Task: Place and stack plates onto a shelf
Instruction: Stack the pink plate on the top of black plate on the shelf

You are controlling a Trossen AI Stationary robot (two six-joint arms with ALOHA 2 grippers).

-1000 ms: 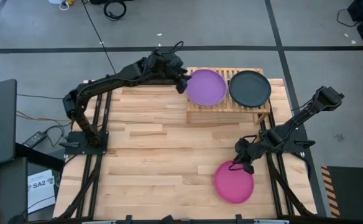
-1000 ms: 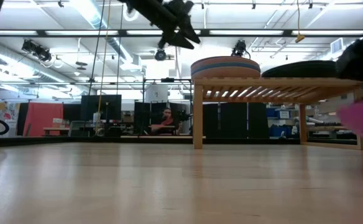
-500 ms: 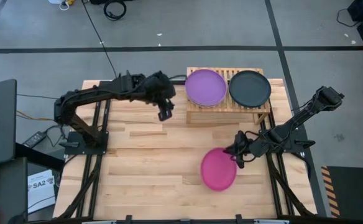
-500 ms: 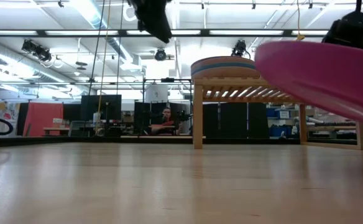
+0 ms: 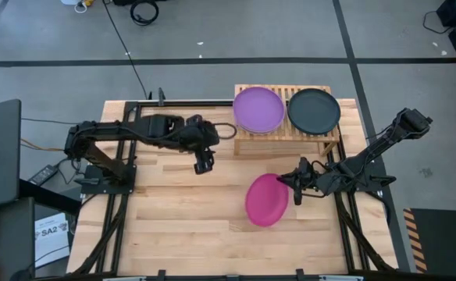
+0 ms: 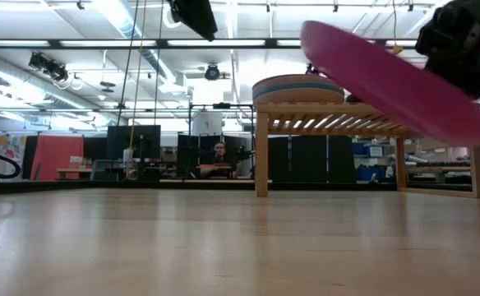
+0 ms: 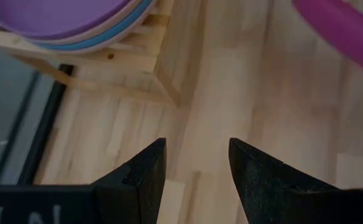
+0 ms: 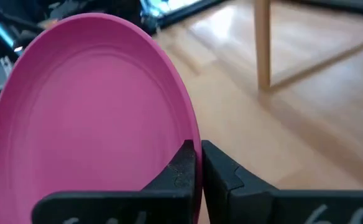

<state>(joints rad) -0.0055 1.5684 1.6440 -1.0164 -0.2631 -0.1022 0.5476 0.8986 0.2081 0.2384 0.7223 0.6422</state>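
Right gripper is pinching pink plate at rim, tilted — prob. light, stiff, slick; left gripper hanging w/ fingers apart.

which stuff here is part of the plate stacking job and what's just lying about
Job: magenta plate held by the right gripper; purple-topped stack and black plate on the shelf; left gripper, open.
Lying about: cable coil on the floor; labelled box beside the table.

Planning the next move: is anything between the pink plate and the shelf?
Nothing visible. The right pincer holds the pink plate tilted above bare table, in front of the shelf. The left pincer, open, hangs off to the side.
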